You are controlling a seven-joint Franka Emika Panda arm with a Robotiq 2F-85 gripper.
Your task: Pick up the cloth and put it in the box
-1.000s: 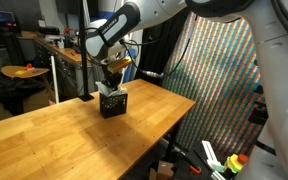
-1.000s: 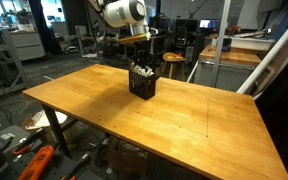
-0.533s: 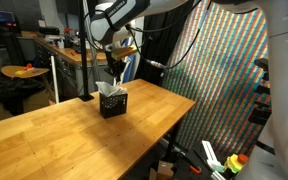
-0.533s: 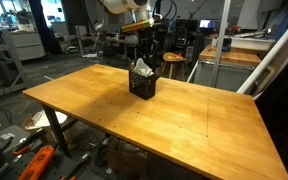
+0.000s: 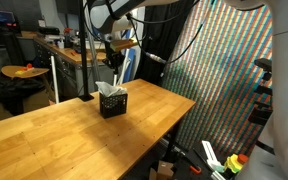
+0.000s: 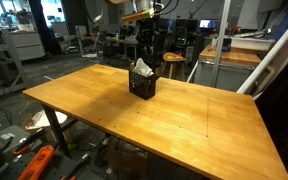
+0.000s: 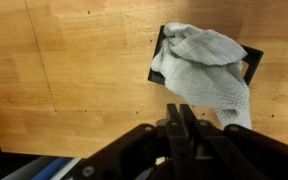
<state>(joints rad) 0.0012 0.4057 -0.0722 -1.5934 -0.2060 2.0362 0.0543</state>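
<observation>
One cloth (image 7: 209, 70) lies bunched in the box (image 5: 111, 104), spilling over its rim, on the worktop (image 5: 44, 130); the pincer (image 7: 181, 114) hangs above, slightly open, holding nothing.

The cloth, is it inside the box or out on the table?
Inside. The wrist view shows the cloth bunched in the box, draped over its rim; none lies on the table.

The white, creased cloth (image 7: 206, 70) lies bunched in the small black mesh box (image 5: 112, 106), spilling over its rim. The box stands upright on the desk (image 5: 54, 130).
</observation>
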